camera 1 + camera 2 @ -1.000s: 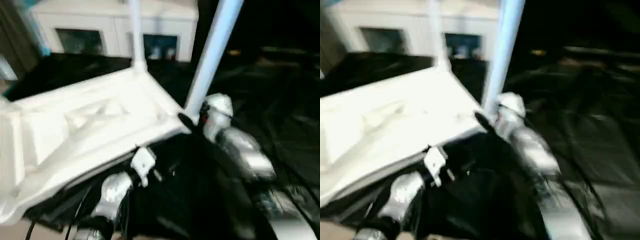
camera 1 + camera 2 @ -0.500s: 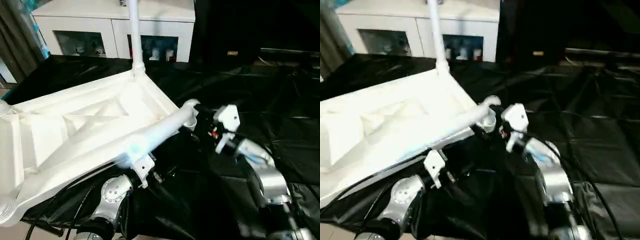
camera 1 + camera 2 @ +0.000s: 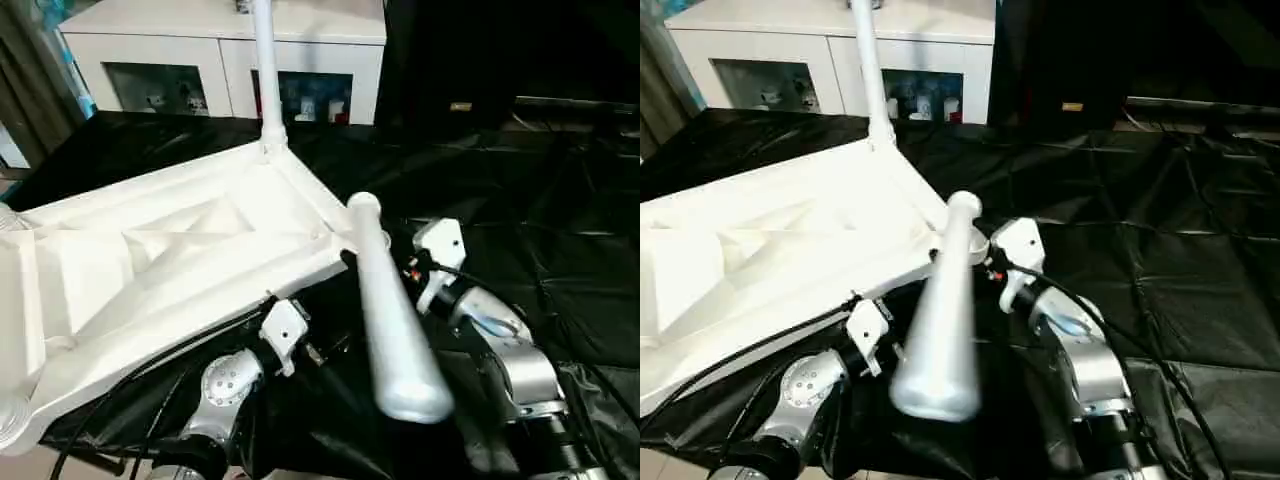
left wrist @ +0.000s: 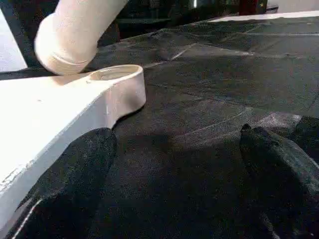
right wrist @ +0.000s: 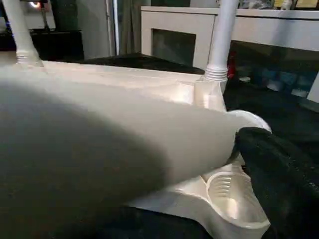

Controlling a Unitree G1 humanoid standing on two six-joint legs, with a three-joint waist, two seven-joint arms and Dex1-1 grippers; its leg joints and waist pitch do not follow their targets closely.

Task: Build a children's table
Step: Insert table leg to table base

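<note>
The children's table lay upside down on the black-draped work table, its ribbed white underside facing up and one white leg standing upright in the far corner socket. A loose leg, a smooth white tube, lay slanted with its far end over the empty near corner socket and its long axis running back toward the robot. The right gripper held this tube near that socket. The left gripper stood wide open, one finger alongside the tabletop's edge, just beside the socket.
</note>
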